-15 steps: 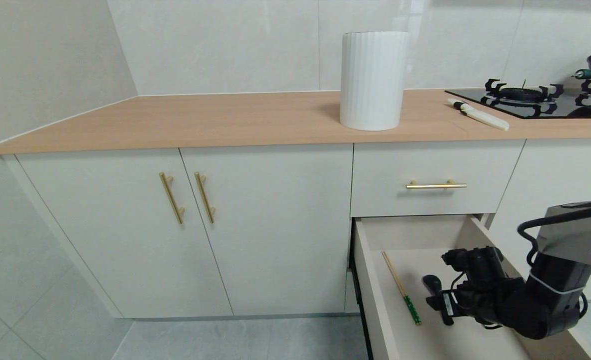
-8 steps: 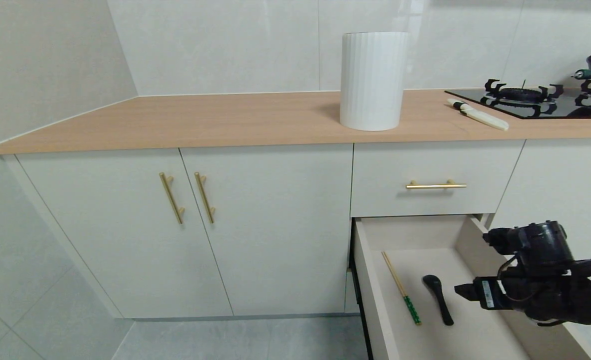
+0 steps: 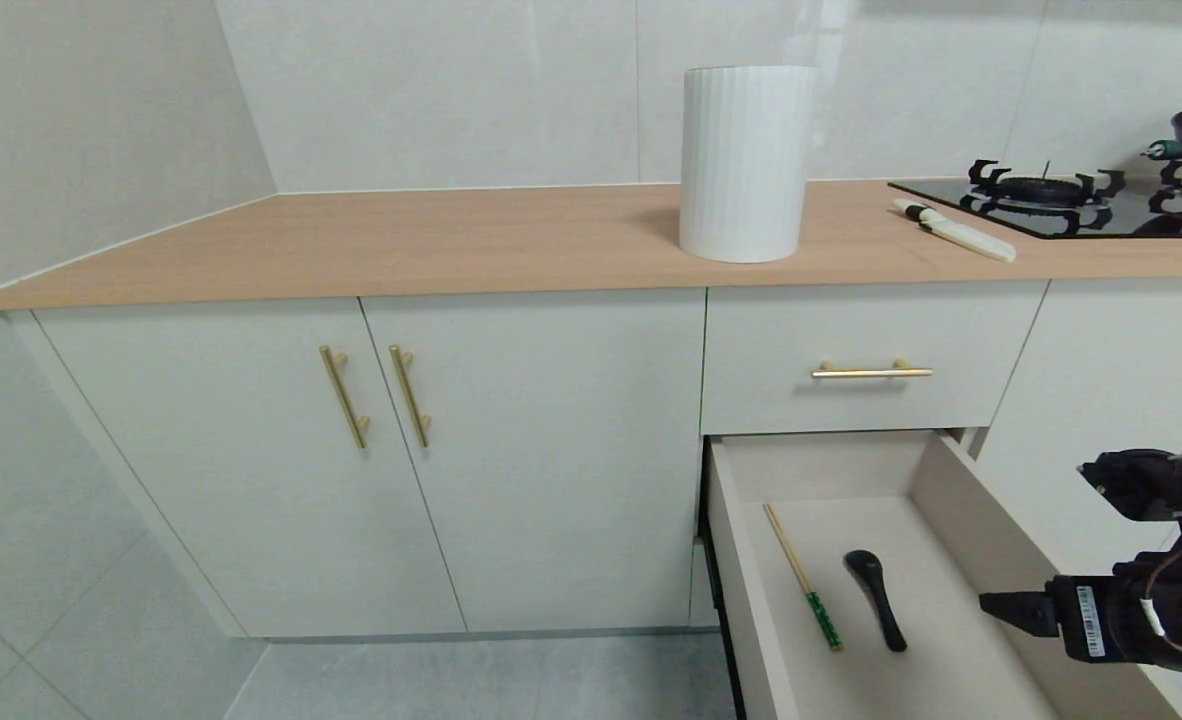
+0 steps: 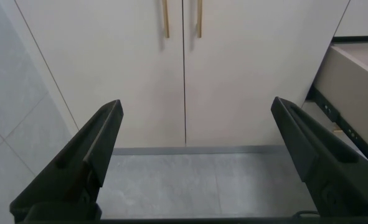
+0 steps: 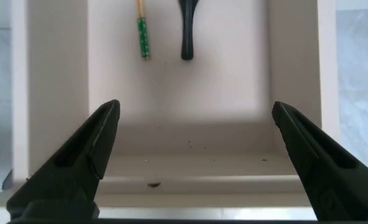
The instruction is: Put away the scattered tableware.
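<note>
While the right wrist camera looks down into the open drawer (image 5: 296, 62), right pincer (image 5: 195, 109) spread wide and empty above it, the left pincer (image 4: 196, 104), released too, faces cabinet doors (image 4: 246, 62). Inside lie slim green-ended wooden chopsticks (image 3: 799, 575) beside a black spoon (image 3: 876, 598). Farther back, on the wood-grain worktop (image 3: 451, 240): a pale knife (image 3: 954, 229), a ribbed white cylinder (image 3: 746, 160).

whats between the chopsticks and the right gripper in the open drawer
The black spoon lies between the chopsticks and the right gripper, as the head view shows.
</note>
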### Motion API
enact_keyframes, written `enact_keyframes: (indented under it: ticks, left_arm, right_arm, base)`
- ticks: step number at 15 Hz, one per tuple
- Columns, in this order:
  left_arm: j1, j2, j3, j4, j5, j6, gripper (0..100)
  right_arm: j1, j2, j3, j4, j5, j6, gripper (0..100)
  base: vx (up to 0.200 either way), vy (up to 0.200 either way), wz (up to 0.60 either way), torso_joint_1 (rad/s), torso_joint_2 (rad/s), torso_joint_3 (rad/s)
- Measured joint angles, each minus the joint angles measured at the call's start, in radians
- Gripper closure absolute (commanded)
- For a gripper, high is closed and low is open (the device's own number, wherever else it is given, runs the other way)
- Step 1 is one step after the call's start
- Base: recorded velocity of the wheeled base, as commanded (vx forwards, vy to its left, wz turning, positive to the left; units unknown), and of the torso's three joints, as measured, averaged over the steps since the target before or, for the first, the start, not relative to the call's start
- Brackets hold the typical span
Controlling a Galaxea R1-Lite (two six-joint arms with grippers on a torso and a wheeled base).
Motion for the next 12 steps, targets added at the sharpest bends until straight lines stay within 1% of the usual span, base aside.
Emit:
enact_keyframes:
  ticks: [4, 8, 12]
  left_arm:
    - [0.0, 0.0, 0.0, 0.0, 0.0, 0.0, 0]
    - [0.0, 0.0, 0.0, 0.0, 0.0, 0.0, 0]
    - [0.0, 0.0, 0.0, 0.0, 0.0, 0.0, 0]
  right_arm:
    - [0.054, -0.025, 0.024, 0.001, 0.0, 0.003, 0]
    - [0.085, -0.014, 0.05, 0.004, -0.001, 0.003, 0]
    - [0.09, 0.051, 0.067, 0.003, 0.005, 0.006, 0]
  base:
    - [-0.2, 0.0, 0.0, 0.001, 0.0, 0.007]
    - [-0.2, 0.0, 0.0, -0.001, 0.0, 0.002]
    - [0.0, 0.0, 0.0, 0.0, 0.0, 0.0]
